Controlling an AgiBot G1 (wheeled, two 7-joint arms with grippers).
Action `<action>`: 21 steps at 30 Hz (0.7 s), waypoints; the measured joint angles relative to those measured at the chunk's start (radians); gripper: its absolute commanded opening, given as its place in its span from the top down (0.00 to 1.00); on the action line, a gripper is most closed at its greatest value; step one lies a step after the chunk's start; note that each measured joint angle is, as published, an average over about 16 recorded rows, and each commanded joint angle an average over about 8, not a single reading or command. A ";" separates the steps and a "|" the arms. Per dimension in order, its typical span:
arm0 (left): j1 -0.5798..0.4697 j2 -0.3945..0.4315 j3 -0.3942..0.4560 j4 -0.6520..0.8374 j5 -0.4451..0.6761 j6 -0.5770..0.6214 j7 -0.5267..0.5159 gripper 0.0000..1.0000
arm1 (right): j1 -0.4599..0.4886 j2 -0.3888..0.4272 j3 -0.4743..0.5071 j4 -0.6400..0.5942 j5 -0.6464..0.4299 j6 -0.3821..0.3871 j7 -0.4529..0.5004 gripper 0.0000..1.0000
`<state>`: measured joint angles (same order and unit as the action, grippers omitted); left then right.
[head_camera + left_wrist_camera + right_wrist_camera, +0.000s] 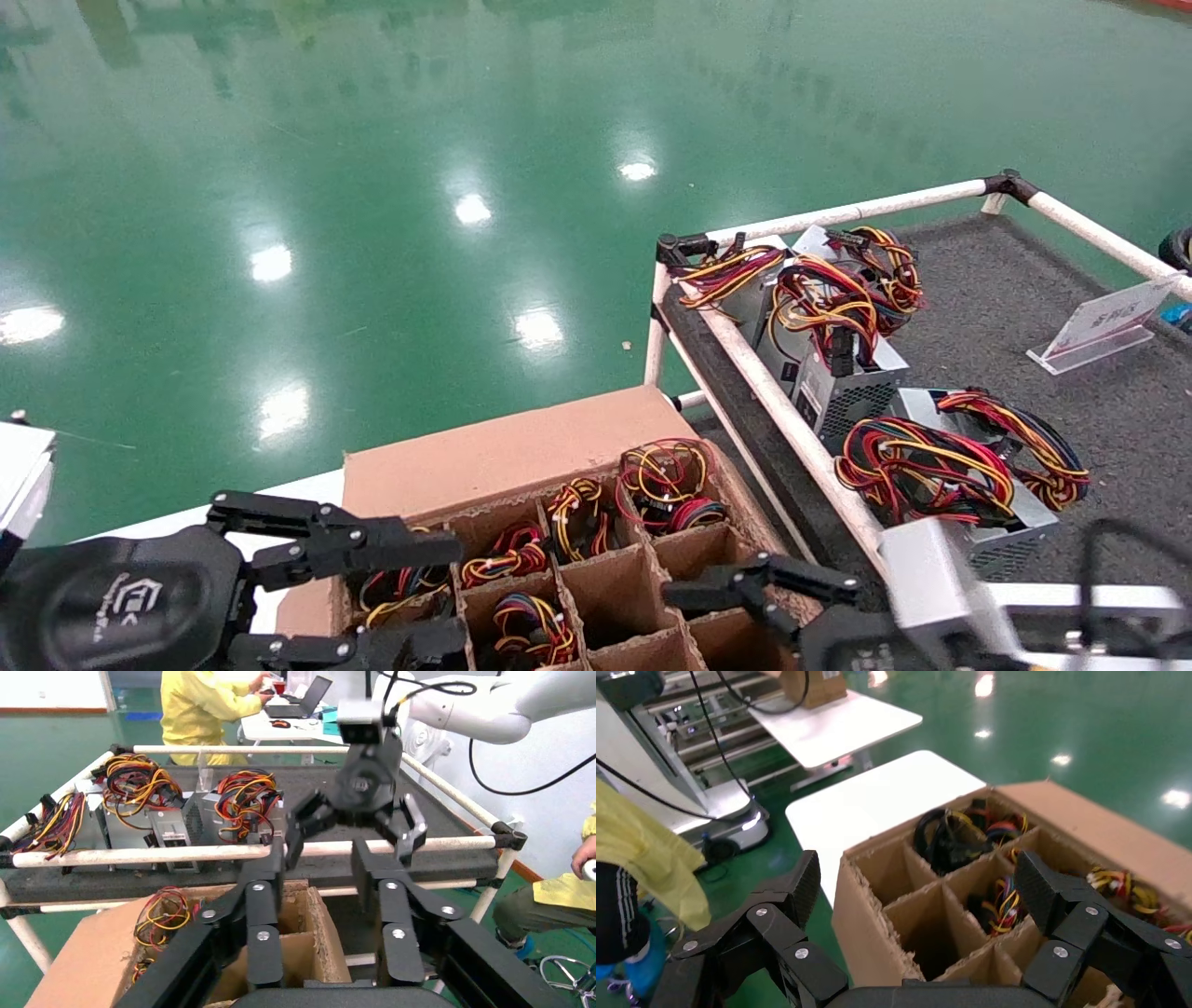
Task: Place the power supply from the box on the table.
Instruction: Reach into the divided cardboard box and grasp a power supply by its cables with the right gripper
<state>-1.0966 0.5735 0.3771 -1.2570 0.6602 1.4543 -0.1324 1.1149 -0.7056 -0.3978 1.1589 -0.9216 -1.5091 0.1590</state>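
The box is sitting at the robot's front with its cardboard grid exposed, just beside the near-left rail of the table. Several cells are holding coiled wire bundles; the power supply in the far right cell is showing as a ring of red, yellow and black wires, its case hidden down in the cell. Other cells near the right gripper are standing empty.

The left gripper is hovering at the left side of the box, jaws spread wide and holding nothing — in its own wrist view the fingers are framing the box corner. The right gripper is hanging over the near right corner of the box, its jaws likewise released and empty, with the grid cells lying between its fingers.

On the table, several larger silver units are lying along the left rail with their wires sprawling, and a small sign stand is resting farther right.
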 measured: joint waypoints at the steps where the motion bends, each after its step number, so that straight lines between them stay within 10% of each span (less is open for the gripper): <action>1: 0.000 0.000 0.000 0.000 0.000 0.000 0.000 0.00 | 0.007 -0.010 -0.008 -0.013 -0.013 -0.002 -0.004 0.00; 21: 0.000 0.000 0.000 0.000 0.000 0.000 0.000 0.00 | 0.189 -0.283 -0.159 -0.365 -0.242 -0.012 -0.143 0.00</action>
<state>-1.0966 0.5735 0.3772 -1.2570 0.6602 1.4543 -0.1323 1.3041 -0.9887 -0.5568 0.7935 -1.1641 -1.5210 0.0156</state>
